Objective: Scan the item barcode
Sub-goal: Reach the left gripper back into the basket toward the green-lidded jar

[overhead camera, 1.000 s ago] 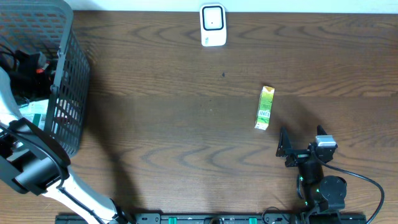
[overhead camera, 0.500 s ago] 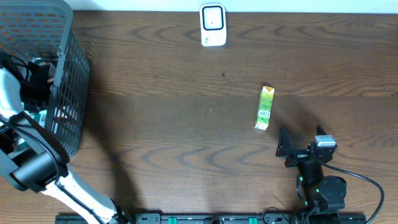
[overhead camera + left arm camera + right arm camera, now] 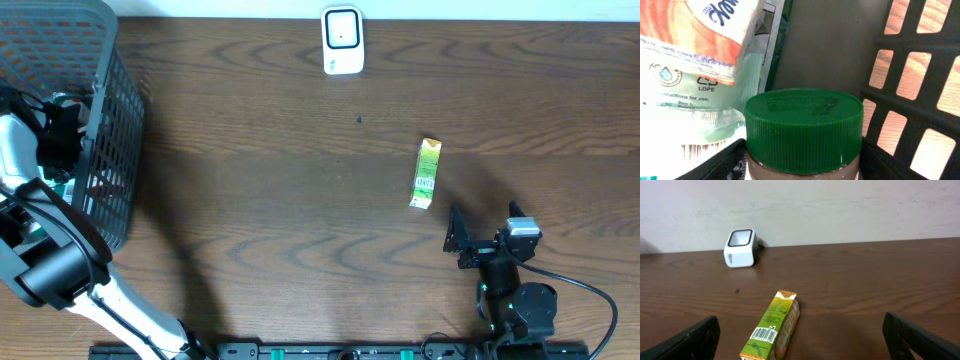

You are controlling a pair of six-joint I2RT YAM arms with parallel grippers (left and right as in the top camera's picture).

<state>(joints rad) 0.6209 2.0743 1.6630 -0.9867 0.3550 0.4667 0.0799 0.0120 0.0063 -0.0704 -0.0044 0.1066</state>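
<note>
Deep in the grey basket, my left gripper reaches down among the goods. In the left wrist view its black fingers lie against both sides of a jar with a green ribbed lid; the left gripper is shut on it. A green and yellow carton lies flat on the table with its barcode face up. My right gripper rests just short of the carton, open and empty. The white scanner stands at the table's far edge.
Inside the basket, a white pouch and an orange-and-white pack lean against the jar's left side. The basket's lattice wall rises close on the jar's right. Brown wood tabletop lies between the basket and the carton.
My left arm has shifted inside the basket and its fingers have drawn in onto the green-lidded jar. The right arm, carton and scanner have not moved.
</note>
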